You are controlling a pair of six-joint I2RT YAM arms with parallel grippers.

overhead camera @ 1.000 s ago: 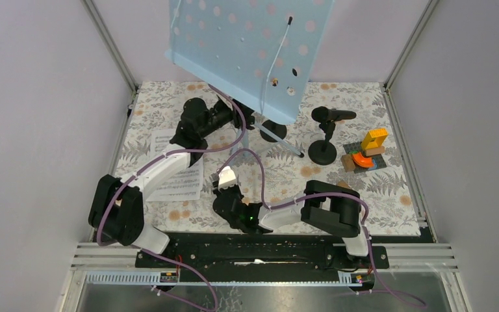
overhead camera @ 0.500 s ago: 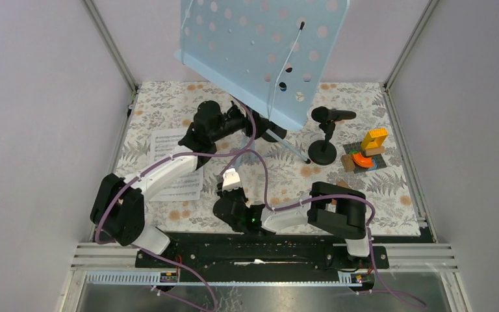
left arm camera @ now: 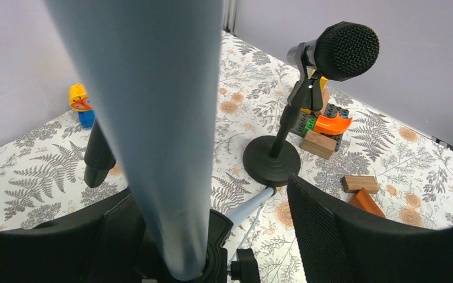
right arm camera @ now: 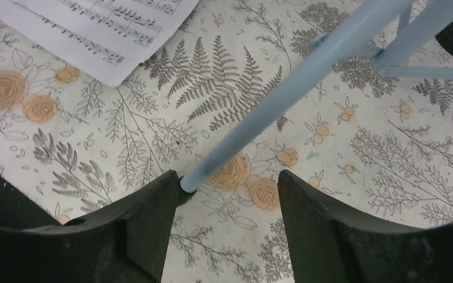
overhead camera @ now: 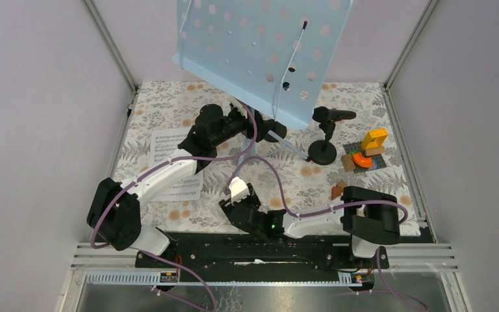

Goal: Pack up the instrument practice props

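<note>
The light-blue perforated music desk [overhead camera: 260, 52] stands tilted at the back on its blue-grey tripod [overhead camera: 287, 147]. My left gripper [overhead camera: 247, 121] straddles the pole [left arm camera: 153, 118]. Its jaws are open, with a wide gap between the pole and the right finger [left arm camera: 342, 236]. My right gripper [right arm camera: 229, 180] is open low over the mat, and the tip of a tripod leg [right arm camera: 283, 88] rests against its left finger [right arm camera: 153, 212]. One black microphone [overhead camera: 329, 115] sits in its round-based holder [left arm camera: 271, 160]. A second black holder [overhead camera: 274, 128] stands behind the pole. White sheet music [overhead camera: 169, 162] lies at the left.
A colourful toy block stack [overhead camera: 366, 153] stands at the right, with two loose wooden blocks [overhead camera: 338, 190] nearer the front. A small orange and blue toy [left arm camera: 79, 103] sits by the back wall. Grey walls close in the patterned mat [overhead camera: 396, 195].
Both grippers have opened. The left one let go of the pole. The right arm slid right along the front edge. The music desk swung a little to the right.
</note>
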